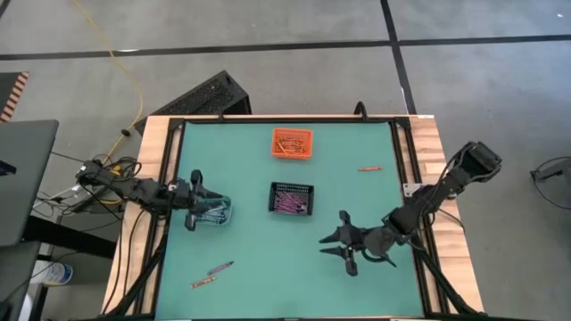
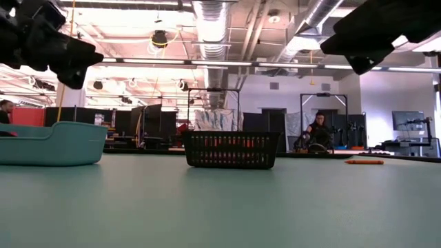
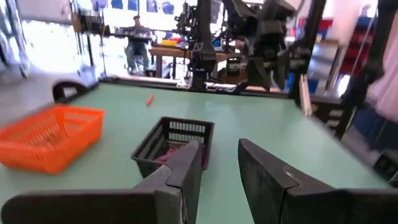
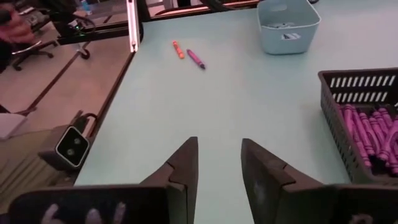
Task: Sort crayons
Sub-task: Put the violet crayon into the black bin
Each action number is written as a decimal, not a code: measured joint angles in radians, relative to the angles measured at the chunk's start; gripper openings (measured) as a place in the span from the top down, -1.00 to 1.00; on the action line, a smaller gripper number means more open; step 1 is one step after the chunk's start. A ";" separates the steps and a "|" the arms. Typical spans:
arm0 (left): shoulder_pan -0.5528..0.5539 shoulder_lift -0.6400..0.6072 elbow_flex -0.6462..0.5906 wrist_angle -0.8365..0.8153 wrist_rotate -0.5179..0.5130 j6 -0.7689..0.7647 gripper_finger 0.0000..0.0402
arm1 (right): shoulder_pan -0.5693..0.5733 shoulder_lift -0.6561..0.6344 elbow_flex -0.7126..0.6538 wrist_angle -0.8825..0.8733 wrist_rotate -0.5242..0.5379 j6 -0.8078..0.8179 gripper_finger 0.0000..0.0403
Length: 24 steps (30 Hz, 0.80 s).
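Loose crayons lie flat on the green table: an orange one [image 1: 370, 168] at the far right, and a purple one [image 1: 220, 267] beside an orange one [image 1: 203, 283] at the near left. Purple crayons [image 4: 367, 134] fill the black bin [image 1: 292, 198], and orange ones lie in the orange bin [image 1: 293, 143]. My left gripper [image 3: 217, 168] is open with nothing between its fingers, level above the pale blue bin [image 1: 214, 212]. My right gripper [image 4: 219, 168] is open and empty above bare table at the near right, pointing toward the near-left crayons [image 4: 196, 58].
The three bins stand in the table's far and middle parts. Bare green table lies between my right gripper [image 1: 328, 246] and the near-left crayons. A raised frame runs along the table's edges. A person sits in the room beyond the far edge [image 2: 318, 131].
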 joint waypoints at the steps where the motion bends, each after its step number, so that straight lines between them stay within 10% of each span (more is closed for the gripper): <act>1: 0.000 0.000 0.000 0.000 0.001 -0.041 0.52 | 0.006 0.000 0.000 0.000 0.002 0.000 0.42; 16: 0.000 0.021 0.034 0.021 -0.035 -0.314 0.53 | 0.023 0.000 0.000 -0.003 0.028 -0.001 0.42; 24: -0.002 0.348 0.263 -0.221 0.046 -0.446 0.65 | 0.019 0.000 0.000 -0.004 0.038 -0.003 0.42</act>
